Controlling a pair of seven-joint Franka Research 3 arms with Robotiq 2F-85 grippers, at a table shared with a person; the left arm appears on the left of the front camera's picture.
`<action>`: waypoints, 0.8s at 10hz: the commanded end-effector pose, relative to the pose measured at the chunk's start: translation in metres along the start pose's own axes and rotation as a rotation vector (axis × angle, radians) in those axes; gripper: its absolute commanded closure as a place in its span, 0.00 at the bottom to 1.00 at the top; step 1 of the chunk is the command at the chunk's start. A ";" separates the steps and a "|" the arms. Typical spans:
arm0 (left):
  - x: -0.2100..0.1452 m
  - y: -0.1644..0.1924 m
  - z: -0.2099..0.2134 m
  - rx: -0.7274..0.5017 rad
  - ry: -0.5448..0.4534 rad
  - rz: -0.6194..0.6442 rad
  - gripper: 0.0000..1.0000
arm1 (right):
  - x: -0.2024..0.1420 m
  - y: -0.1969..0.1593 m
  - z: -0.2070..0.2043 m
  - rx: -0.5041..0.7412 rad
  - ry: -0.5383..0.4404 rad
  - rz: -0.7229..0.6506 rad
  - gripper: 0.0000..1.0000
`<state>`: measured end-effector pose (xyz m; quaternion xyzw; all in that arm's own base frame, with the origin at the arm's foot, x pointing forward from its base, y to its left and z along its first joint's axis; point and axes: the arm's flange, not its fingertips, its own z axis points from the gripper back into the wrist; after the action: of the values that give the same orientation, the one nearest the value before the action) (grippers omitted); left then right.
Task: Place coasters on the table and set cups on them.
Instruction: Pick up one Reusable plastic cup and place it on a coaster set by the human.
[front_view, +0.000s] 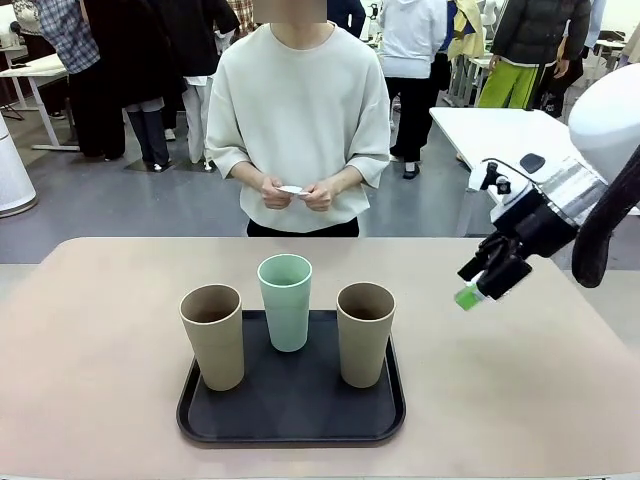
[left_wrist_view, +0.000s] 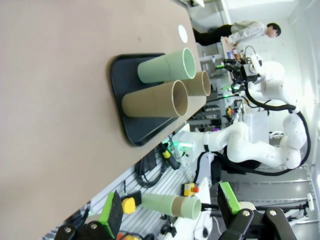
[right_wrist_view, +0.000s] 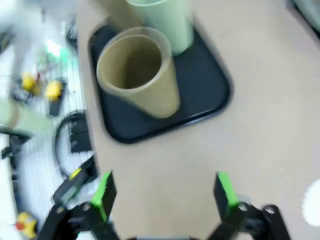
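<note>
The three cups (front_view: 285, 300) are standing upright, mouths up, on the black tray (front_view: 290, 425) on the table (front_view: 100, 400), while the right gripper (front_view: 476, 289) is hovering open beside it, the left gripper (left_wrist_view: 170, 210) is gaping empty, and the person (front_view: 300, 110) is holding a coaster (front_view: 292, 189).

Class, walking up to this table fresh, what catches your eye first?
Three cups, one mint between two tan, stand on a black tray at the table's near middle. Right of it the right gripper hovers open above the table, while the person opposite holds something small and white.
</note>
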<state>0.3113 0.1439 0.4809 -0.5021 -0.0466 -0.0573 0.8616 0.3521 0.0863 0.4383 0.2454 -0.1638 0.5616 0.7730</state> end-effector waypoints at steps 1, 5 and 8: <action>-0.001 -0.001 0.001 -0.008 -0.003 -0.006 0.00 | -0.019 -0.011 0.000 -0.026 -0.081 0.189 0.00; -0.001 -0.001 0.001 -0.008 -0.003 -0.006 0.00 | -0.040 -0.026 -0.037 -0.029 -0.365 0.214 0.00; -0.001 -0.001 0.001 -0.008 -0.003 -0.006 0.00 | -0.055 -0.038 -0.060 0.040 -0.449 0.183 0.00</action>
<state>0.3112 0.1441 0.4808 -0.5020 -0.0466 -0.0569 0.8618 0.3855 0.0668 0.3719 0.3456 -0.3406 0.5614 0.6703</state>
